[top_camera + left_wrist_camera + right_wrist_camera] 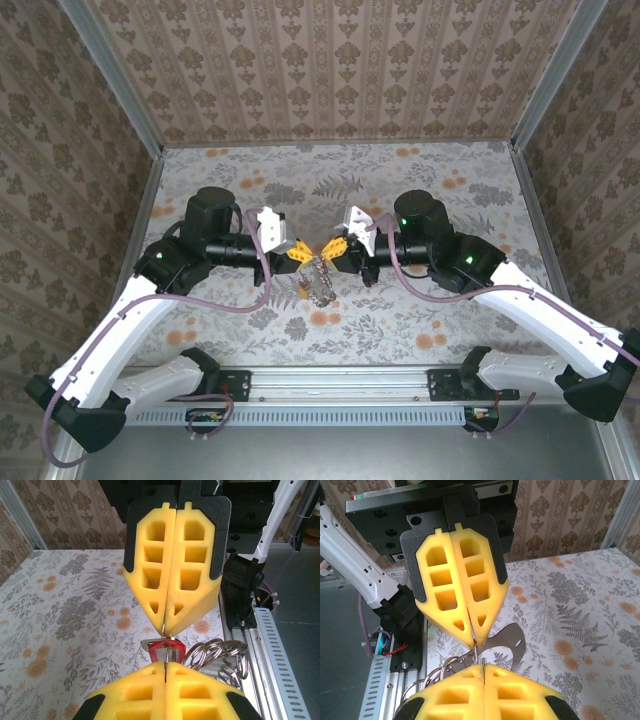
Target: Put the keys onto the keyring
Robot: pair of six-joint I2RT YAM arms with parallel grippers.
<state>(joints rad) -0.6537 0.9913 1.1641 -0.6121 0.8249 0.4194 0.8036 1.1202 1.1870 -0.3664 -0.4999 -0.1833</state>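
My left gripper [296,255] and right gripper [338,250] meet tip to tip above the table's middle. Both are shut on the same thin steel keyring [163,636], which spans the small gap between them. In the left wrist view my own yellow fingertips [165,666] are at the bottom and the right gripper [166,627] is above. A key with a red head [153,652] hangs on the keyring just behind the gap. In the right wrist view the keyring [475,653] runs from my right gripper [484,666] up to the left gripper [474,642].
A bunch of linked steel rings [212,652] dangles beside the key, and a flat grey metal tag [508,638] hangs with it. The cluster [320,285] hangs over the floral tabletop [420,190]. The aluminium rail [340,380] runs along the near edge.
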